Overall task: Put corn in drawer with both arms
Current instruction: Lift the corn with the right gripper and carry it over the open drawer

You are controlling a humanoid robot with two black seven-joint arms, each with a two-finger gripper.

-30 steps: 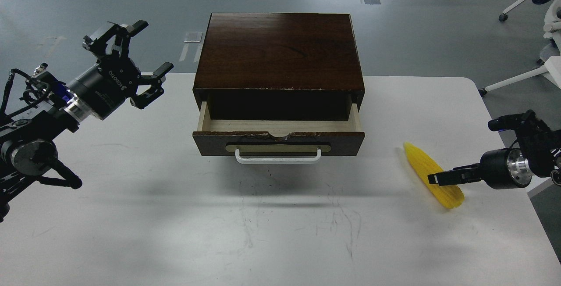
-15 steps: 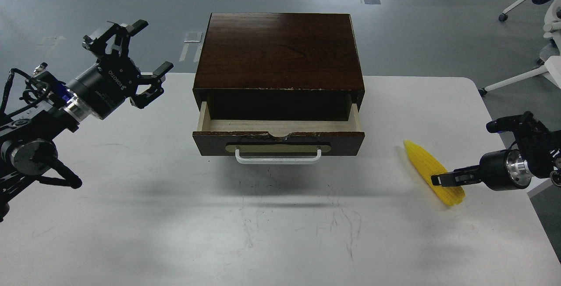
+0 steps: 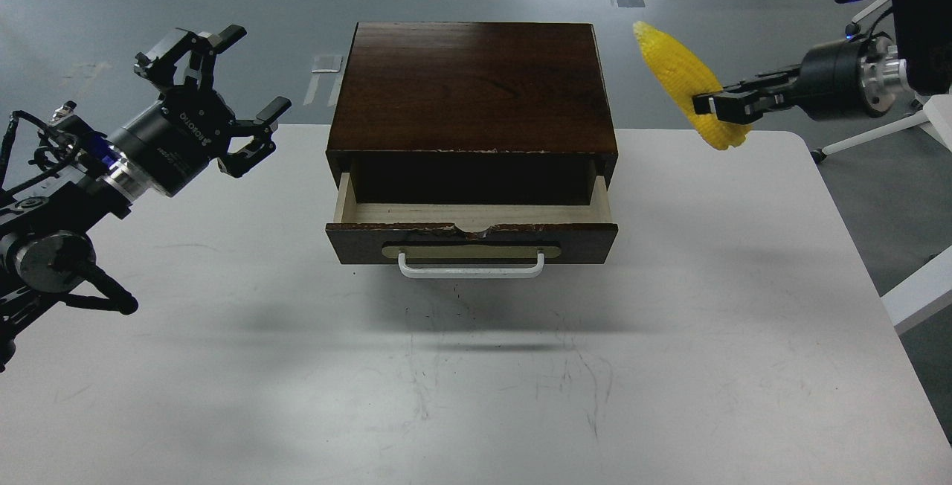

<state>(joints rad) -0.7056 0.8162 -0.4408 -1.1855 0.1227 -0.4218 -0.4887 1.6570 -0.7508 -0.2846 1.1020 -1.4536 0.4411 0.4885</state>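
The yellow corn (image 3: 680, 76) hangs in the air to the right of the cabinet, tip pointing up-left. My right gripper (image 3: 718, 104) is shut on its thick lower end, well above the table. The dark brown drawer (image 3: 471, 230) of the cabinet stands pulled out, its pale wood inside bare, its white handle (image 3: 471, 268) facing me. My left gripper (image 3: 223, 87) is open and empty, held above the table to the left of the cabinet.
The dark wooden cabinet (image 3: 473, 87) sits at the back middle of the white table (image 3: 476, 366). White chair legs (image 3: 885, 128) stand off the table's right edge. Grey floor lies beyond the table.
My right gripper has lifted the corn off the table at the right and carried it up and back, level with the cabinet top. My left arm has shifted slightly.
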